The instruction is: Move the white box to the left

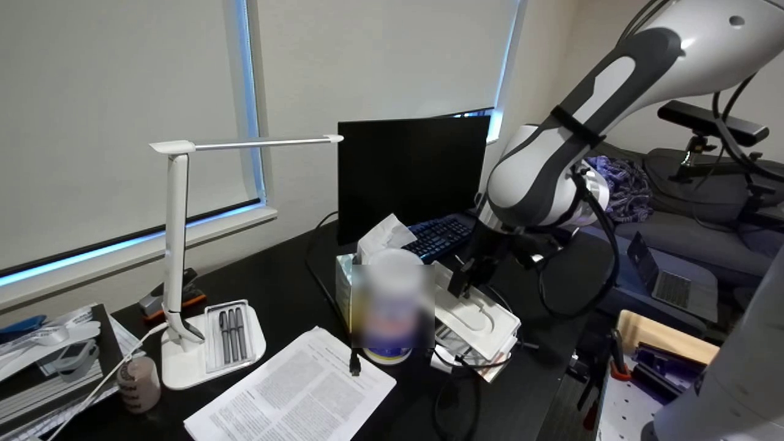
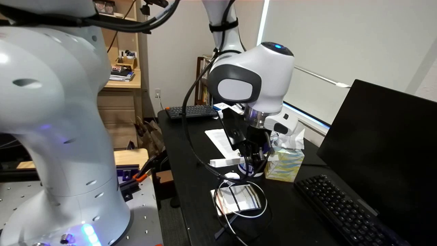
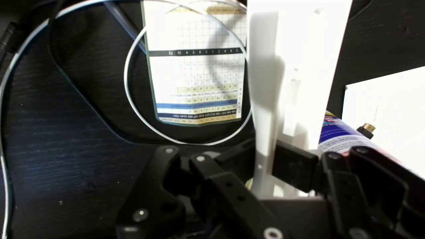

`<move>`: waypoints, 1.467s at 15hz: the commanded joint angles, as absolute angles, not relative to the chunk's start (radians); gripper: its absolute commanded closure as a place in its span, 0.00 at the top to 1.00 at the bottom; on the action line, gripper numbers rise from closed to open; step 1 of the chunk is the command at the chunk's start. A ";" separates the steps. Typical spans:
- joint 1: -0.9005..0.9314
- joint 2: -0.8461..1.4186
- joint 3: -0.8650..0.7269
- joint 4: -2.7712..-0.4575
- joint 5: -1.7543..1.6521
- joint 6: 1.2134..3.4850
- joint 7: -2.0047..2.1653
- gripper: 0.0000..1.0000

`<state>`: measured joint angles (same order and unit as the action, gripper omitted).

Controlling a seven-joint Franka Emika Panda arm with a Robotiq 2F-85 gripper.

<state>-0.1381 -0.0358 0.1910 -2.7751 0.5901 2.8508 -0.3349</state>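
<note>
desk (image 2: 290,218): black, bears the scattered items
arm (image 1: 527,177): in from the right in an exterior view, bent down to the work
monitor (image 1: 416,171): far side, screen dark
papers (image 1: 300,386): near left, flat on the desk
tissue box (image 1: 345,288): left, just behind the canister (image 1: 392,300)
canister: upright, partly blurred
white box (image 1: 478,324): right of the canister, over or just beside the printed card (image 3: 199,86), can't tell exactly; looks lifted, canister base shows beneath its edge in an exterior view
gripper (image 3: 265,162): clamped on one side wall of the white box, a fingertip on each face; step in hand, my read: grasp and lift done, leftward carry under way or about to start, set-down not yet done; next move calls for a firm pinch, enough height to pass the canister and not drag the white cable (image 3: 127,74), then lower flat and let go; whose left not stated, check first
</note>
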 commanded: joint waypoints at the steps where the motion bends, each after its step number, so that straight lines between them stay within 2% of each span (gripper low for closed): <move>1: -0.145 -0.004 0.189 -2.763 0.556 2.826 -0.300 0.03; 4: -0.106 0.005 0.223 -2.772 0.592 2.737 -0.334 0.03; 5: -0.028 0.017 0.173 -2.772 0.580 2.723 -0.323 0.03; 11: 0.111 0.090 0.228 -2.772 0.620 2.780 -0.326 0.03; 18: 0.139 0.293 0.331 -2.620 0.818 2.964 -0.376 0.03; 22: 0.129 0.461 0.372 -2.497 0.805 3.014 -0.385 0.03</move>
